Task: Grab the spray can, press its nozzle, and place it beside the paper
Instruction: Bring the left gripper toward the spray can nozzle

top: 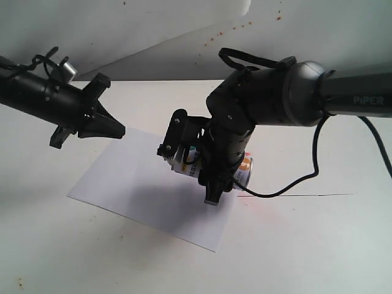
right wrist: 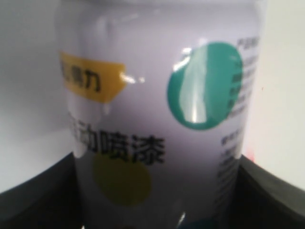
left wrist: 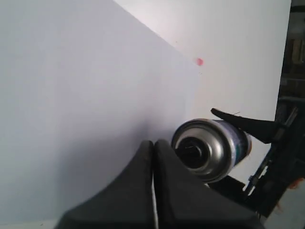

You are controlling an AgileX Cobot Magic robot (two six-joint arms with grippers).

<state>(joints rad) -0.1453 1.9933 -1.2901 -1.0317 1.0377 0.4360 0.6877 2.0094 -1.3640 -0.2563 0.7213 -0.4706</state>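
My right gripper (top: 211, 177) is shut on the spray can (top: 187, 165), holding it tilted on its side above the right edge of the paper (top: 135, 180). In the right wrist view the white can (right wrist: 162, 119) fills the picture, with a yellow label strip, a green dot and black print, and a dark finger on each side. My left gripper (top: 116, 130) hangs shut and empty over the paper's far left part. In the left wrist view its closed fingertips (left wrist: 153, 144) sit just beside the can's silver top (left wrist: 217, 143) and black nozzle (left wrist: 193, 151), not clearly touching.
The white table (top: 306, 245) stretches around the paper (left wrist: 86, 95). A black cable (top: 294, 184) loops down from the right arm and back to its gripper. A small red spot (left wrist: 199, 61) marks the table past the paper's edge. A white wall with reddish specks stands behind.
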